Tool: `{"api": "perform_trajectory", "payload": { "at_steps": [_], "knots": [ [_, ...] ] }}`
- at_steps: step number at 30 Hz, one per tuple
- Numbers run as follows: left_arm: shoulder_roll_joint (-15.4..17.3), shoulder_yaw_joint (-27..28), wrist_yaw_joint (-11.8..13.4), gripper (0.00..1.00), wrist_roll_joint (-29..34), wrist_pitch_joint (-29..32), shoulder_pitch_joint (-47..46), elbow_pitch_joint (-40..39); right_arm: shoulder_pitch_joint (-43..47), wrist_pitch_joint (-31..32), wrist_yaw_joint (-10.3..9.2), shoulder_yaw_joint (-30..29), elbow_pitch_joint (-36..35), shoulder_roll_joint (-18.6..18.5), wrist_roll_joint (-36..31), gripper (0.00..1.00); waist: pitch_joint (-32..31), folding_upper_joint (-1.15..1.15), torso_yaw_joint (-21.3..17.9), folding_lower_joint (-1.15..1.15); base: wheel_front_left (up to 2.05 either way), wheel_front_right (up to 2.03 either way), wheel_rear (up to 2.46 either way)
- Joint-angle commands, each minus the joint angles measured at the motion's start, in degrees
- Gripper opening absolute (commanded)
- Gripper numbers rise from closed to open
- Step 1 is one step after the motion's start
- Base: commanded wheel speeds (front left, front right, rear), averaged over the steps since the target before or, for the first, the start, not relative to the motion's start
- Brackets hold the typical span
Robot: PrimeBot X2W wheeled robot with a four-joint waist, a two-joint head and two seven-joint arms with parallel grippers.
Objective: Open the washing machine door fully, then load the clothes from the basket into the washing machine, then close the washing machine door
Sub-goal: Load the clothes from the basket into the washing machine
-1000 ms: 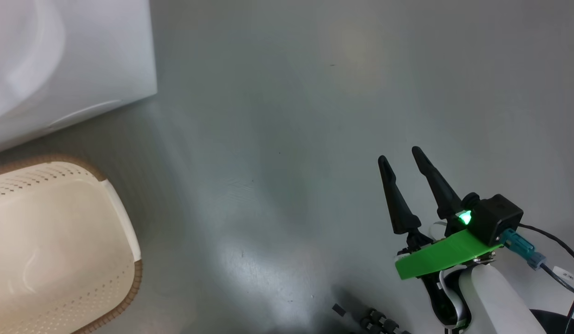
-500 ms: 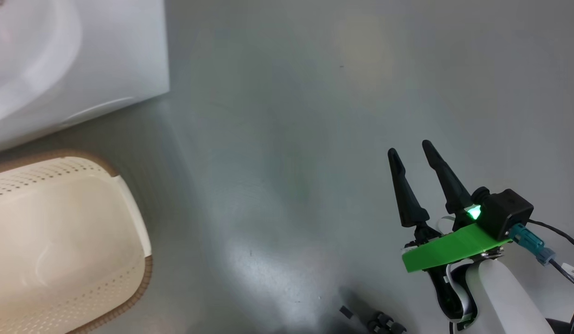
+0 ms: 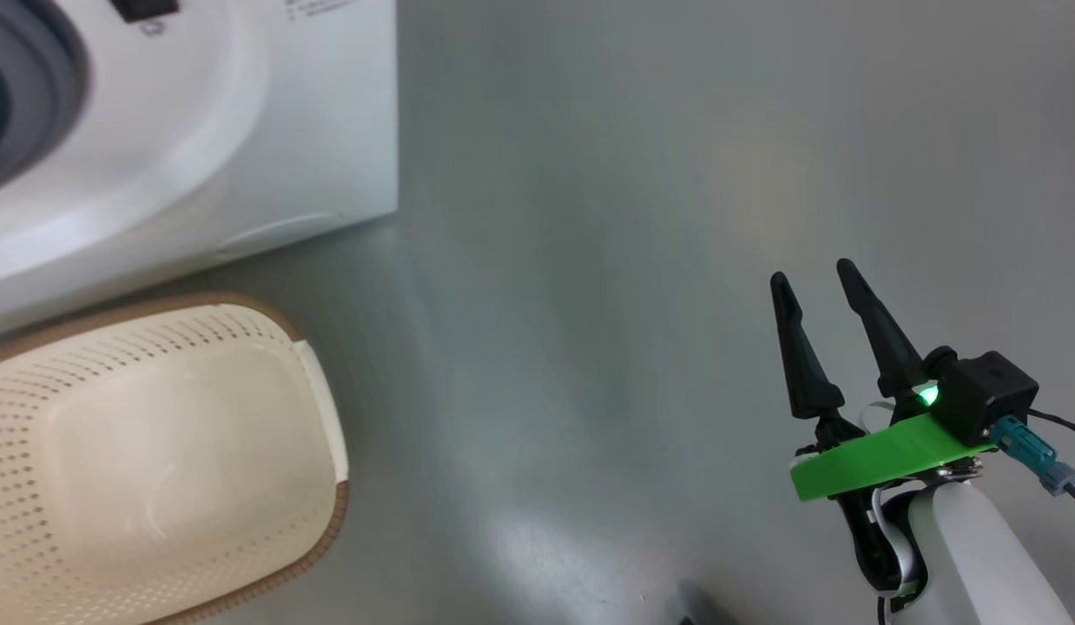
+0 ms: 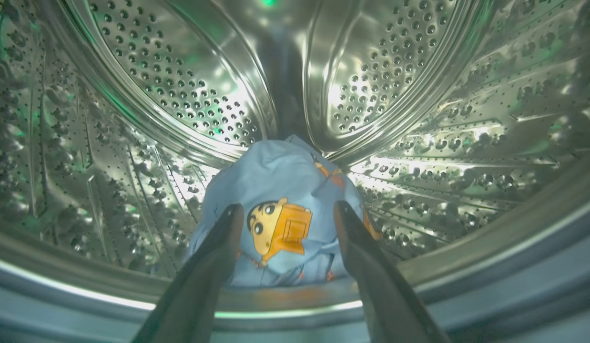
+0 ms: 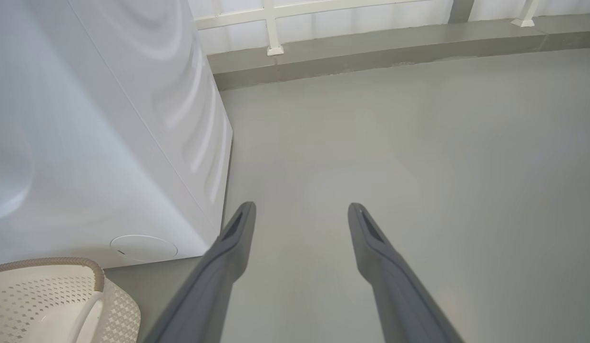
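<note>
The light blue clothes lie low in the steel drum, and the left gripper is poised at them with its jaws spread, clamping nothing. The head view has swung since a second ago. It now takes in more of the washing machine, its grey gasket and the basket, while the right gripper stays open-jawed above the floor.

The right gripper has two long, tapering black fingers set into a bright green plastic plate. At the plate's right end is a black box camera with a glowing green light — a teal connector and a thin black cable trail from it. Below the plate is a smooth white forearm.
</note>
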Motion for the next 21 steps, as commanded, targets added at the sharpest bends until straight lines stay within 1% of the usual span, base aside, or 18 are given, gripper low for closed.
{"api": "perform_trajectory", "payload": {
  "at_steps": [1,5,7,13,14,16,21],
  "knots": [
    [1.9,1.5,0.1,1.00,-0.8,-0.9,4.1,-1.7,2.0,-0.3,0.25,0.4,-0.8,-0.9,-0.5,1.00,-4.4,0.00,2.7,0.00,0.00,0.00,0.00],
    [-0.6,2.2,0.4,1.00,-1.3,-1.4,10.8,-4.7,3.8,0.6,0.25,0.0,-0.7,-1.2,-1.3,1.00,-8.8,0.00,3.9,0.00,0.00,0.00,0.00],
    [-1.2,2.4,0.7,1.00,-1.2,-1.4,12.6,-6.1,4.4,0.9,0.25,-0.1,-0.8,-1.2,-1.5,1.00,-10.0,0.00,4.2,0.00,0.00,0.00,0.00],
    [-5.5,4.4,2.4,1.00,0.5,-1.5,26.2,-18.9,8.4,2.5,0.25,-1.4,-1.4,-1.1,-2.4,1.00,-16.9,0.00,5.5,0.00,0.00,0.00,0.00],
    [-7.1,4.6,3.1,1.00,1.7,-1.5,31.3,-23.5,9.8,3.0,0.25,-1.7,-1.7,-1.0,-2.7,1.00,-19.2,0.00,5.9,0.00,0.00,0.00,0.00],
    [-8.6,4.8,3.6,1.00,2.6,-1.5,36.2,-28.0,11.2,3.7,0.25,-1.9,-2.0,-0.9,-3.0,1.00,-21.3,0.00,6.1,0.00,0.00,0.00,0.00],
    [-12.6,4.5,4.3,1.00,4.0,-1.5,47.4,-36.5,14.6,5.3,0.25,-2.3,-3.4,-0.6,-3.7,1.00,-25.6,0.00,6.6,0.00,0.00,0.00,0.00]
  ]
}}
